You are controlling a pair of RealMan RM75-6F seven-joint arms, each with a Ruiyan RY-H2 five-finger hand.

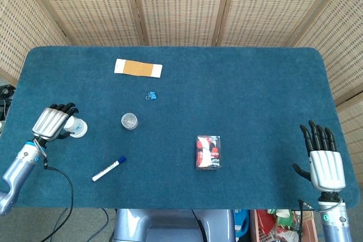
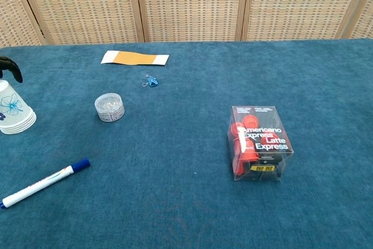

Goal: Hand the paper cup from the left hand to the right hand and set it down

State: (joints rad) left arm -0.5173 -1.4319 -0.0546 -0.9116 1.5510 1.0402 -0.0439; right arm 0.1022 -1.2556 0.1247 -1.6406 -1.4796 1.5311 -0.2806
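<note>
A white paper cup [image 1: 77, 127] [image 2: 14, 109] with a blue print stands upside down on the blue table near its left edge. My left hand [image 1: 54, 122] is at the cup's left side, fingers curved behind it; I cannot tell whether they touch it. In the chest view only dark fingertips [image 2: 11, 66] show above the cup. My right hand [image 1: 324, 160] is held open above the table's front right corner, far from the cup and holding nothing.
A small clear round container [image 1: 129, 121] sits right of the cup, a marker pen [image 1: 109, 168] in front of it. A red boxed pack [image 1: 208, 152] stands mid-table. An orange-and-white strip [image 1: 138, 68] and a blue clip [image 1: 151, 95] lie further back.
</note>
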